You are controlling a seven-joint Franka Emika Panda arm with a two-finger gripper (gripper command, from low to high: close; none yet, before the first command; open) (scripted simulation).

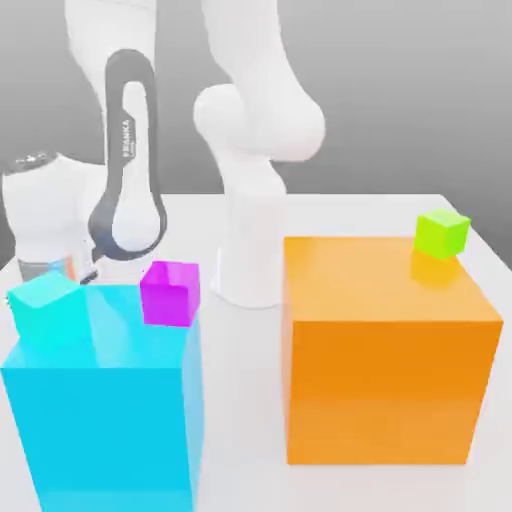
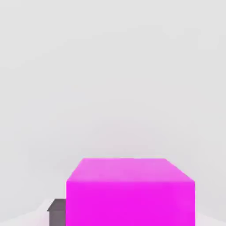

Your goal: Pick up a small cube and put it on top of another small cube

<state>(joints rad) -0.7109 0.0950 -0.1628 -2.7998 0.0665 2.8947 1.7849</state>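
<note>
Arm: the white Franka arm (image 1: 250, 140) rises from its base at the back of the pale table (image 1: 395, 205), between the two big blocks, and bends over towards the exterior view's left.
Hand: its white wrist end (image 1: 40, 215) hangs low at the far left edge, behind the back corner of the big cyan block (image 1: 100, 400).
Gripper: the gripper (image 2: 132, 207) is well to the left of the magenta cube, clear of it; in the hand view a magenta shape sits right under the camera, and a dark grey fingertip (image 2: 56, 212) peeks out beside it.
Big cyan block: a tall, glossy block at the exterior view's left, standing on the table.
Teal cube: a small teal cube (image 1: 48, 305) rests on the cyan block's top, at its left back corner, slightly turned.
Magenta cube: the small magenta cube (image 1: 169, 293) is at the cyan block's right back corner, just beside the teal cube but apart from it; I cannot tell whether it rests on the top or is lifted off it.
Big orange block: a large orange block (image 1: 390, 370) stands on the table at the exterior view's right, well apart from the cyan one.
Green cube: a small lime green cube (image 1: 442, 233) sits on the orange block's top near its right back corner, tilted a little askew to the edges.
</note>
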